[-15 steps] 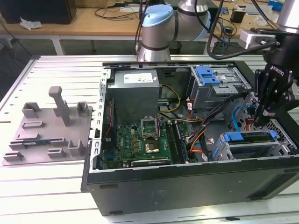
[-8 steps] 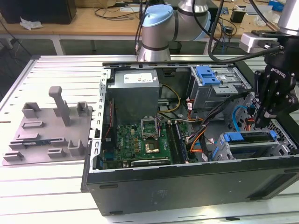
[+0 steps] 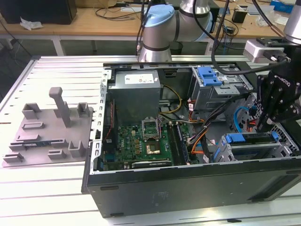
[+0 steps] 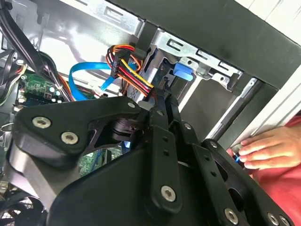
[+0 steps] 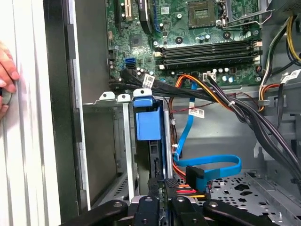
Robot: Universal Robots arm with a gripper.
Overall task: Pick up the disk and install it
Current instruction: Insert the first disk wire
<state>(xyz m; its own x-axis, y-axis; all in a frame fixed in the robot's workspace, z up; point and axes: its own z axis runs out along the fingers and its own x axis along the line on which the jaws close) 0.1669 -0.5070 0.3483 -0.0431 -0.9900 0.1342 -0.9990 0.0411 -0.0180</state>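
The disk [image 3: 256,138] lies in the drive cage [image 3: 226,153], gripper [image 3: 260,127] right at it.

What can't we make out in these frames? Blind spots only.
Disk: label and how deep it sits, hidden by the drive cage, exterior view.
Gripper: what it touches, masked by its own black links, second wrist view.
Hand: cut off by the picture edge in both wrist views; the small blue item under it is too small to name.
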